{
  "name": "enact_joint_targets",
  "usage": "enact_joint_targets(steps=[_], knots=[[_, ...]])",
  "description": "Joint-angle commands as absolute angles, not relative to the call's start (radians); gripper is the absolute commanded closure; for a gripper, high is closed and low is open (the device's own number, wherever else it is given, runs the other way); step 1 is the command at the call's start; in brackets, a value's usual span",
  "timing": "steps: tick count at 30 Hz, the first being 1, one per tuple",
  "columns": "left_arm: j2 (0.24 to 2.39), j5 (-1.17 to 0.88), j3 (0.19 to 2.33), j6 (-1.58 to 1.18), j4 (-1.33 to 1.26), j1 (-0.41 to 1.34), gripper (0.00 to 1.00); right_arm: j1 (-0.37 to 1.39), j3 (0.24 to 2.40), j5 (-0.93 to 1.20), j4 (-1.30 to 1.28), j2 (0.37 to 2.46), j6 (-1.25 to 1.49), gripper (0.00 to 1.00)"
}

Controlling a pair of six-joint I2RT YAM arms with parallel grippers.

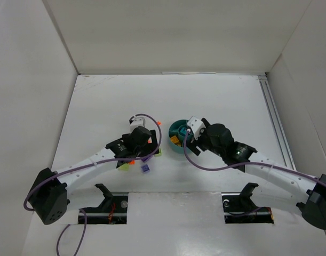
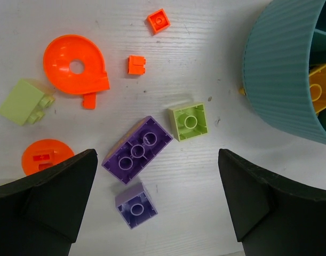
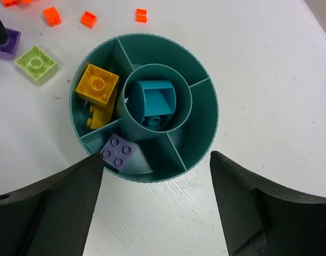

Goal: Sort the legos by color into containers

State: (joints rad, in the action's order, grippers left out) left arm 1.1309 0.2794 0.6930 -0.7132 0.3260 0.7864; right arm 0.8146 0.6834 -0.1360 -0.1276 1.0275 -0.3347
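The round teal dish (image 3: 204, 140) lies just ahead of my open, empty right gripper (image 3: 157, 208). Its centre cup holds a teal brick (image 3: 154, 100), a left wedge holds yellow bricks (image 3: 97, 85), and a near wedge holds a purple brick (image 3: 118, 152). My left gripper (image 2: 157, 208) is open and empty above loose legos. A small purple brick (image 2: 135, 205) lies between its fingers, with a long purple brick (image 2: 137, 149) and a lime square brick (image 2: 188, 121) just beyond. In the top view the dish (image 1: 176, 128) sits between the left gripper (image 1: 144, 149) and the right gripper (image 1: 187, 140).
More legos lie left of the dish: a large round orange piece (image 2: 74, 64), an orange disc (image 2: 45, 156), two tiny orange bricks (image 2: 136, 64) (image 2: 158, 20) and a lime brick (image 2: 24, 101). The dish wall (image 2: 283, 69) stands at the right of the left wrist view.
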Motion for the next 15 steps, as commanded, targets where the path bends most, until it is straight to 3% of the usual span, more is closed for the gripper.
enact_joint_targets(steps=[1,6,15], knots=[[1.134,0.224,0.658,-0.588,0.184,0.79,0.06,0.789,0.686,-0.081,-0.127,1.037,-0.35,0.14],[1.167,0.192,0.617,-0.508,0.089,0.79,0.06,0.767,0.686,-0.003,-0.127,1.071,-0.362,0.19],[1.302,0.173,0.638,-0.523,0.089,0.79,0.07,0.758,0.695,0.017,-0.127,1.083,-0.382,0.19]])
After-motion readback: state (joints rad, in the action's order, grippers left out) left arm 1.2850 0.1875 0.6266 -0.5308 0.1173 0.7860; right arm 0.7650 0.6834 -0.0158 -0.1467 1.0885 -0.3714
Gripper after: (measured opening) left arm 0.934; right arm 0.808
